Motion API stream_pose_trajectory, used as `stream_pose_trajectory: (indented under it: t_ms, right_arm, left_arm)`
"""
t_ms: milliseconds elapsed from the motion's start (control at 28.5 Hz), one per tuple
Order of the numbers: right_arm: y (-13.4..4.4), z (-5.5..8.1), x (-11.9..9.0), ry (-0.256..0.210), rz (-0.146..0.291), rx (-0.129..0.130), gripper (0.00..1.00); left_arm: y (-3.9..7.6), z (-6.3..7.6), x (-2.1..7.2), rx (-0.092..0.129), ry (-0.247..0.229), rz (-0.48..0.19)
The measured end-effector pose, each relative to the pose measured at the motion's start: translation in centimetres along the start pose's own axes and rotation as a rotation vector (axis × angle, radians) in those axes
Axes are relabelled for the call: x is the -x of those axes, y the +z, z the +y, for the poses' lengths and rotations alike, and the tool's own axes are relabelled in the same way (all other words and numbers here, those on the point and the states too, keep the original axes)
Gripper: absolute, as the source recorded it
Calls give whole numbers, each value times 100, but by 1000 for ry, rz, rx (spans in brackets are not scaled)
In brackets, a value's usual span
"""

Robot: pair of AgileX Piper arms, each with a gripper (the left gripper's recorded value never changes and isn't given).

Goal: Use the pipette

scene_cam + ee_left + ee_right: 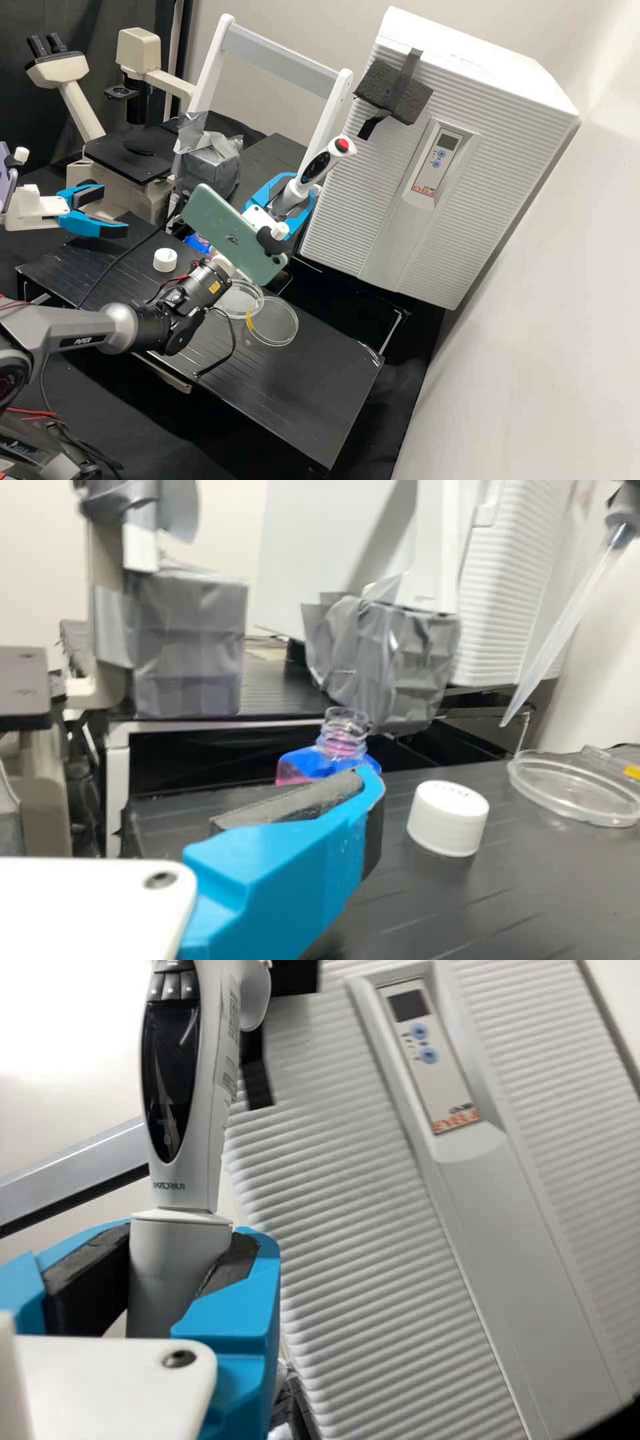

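My right gripper (283, 200) is shut on the grey-white electronic pipette (321, 165), which it holds tilted, red button up, in front of the white cabinet. The right wrist view has the pipette body (180, 1130) clamped between the blue fingers (235, 1300). Its long clear tip (560, 630) slants down and ends well above the bench, between the bottle and the dishes. An uncapped bottle of pink liquid (335, 752) stands on the bench, its white cap (447, 818) beside it. My left gripper (115, 212) hovers open at the far left, apart from the bottle.
Two clear petri dishes (270, 320) lie mid-bench under the right wrist. A large white ribbed cabinet (460, 200) fills the right. A microscope (127, 153) and a tape-wrapped block (210, 163) stand behind the bottle. The black bench (300, 393) drops off at its front edge.
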Motion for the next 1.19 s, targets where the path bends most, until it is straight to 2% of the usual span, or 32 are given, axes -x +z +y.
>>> stream_pose_trajectory:
  t_ms: [105, 176, 351, 492, 633, 808, 949, 1195]
  right_arm:
    - [15, 48, 22, 19, -7, -14, 0]
    - [16, 68, 31, 27, -8, -37, 0]
    - [-5, 79, 44, 28, 1, -54, 0]
    - [-27, 72, 54, 17, 8, -38, 0]
    - [-26, 69, 67, 13, 0, 13, 0]
    - [22, 97, 95, 20, -38, 69, 0]
    - [67, 133, 105, 32, -76, 80, 0]
    - [5, 152, 127, 38, -62, 82, 0]
  left_arm:
    - [33, -7, -7, 0, -2, -12]
    - [48, -14, -7, 0, -5, -18]
    - [76, -7, -24, 0, -1, -28]
    - [78, 2, -31, 0, 3, -29]
    - [78, 2, -31, 0, 3, -29]
    - [83, 15, -56, -1, 9, -32]
    - [82, 16, -83, -1, 11, -33]
    - [82, 16, -88, -1, 11, -33]
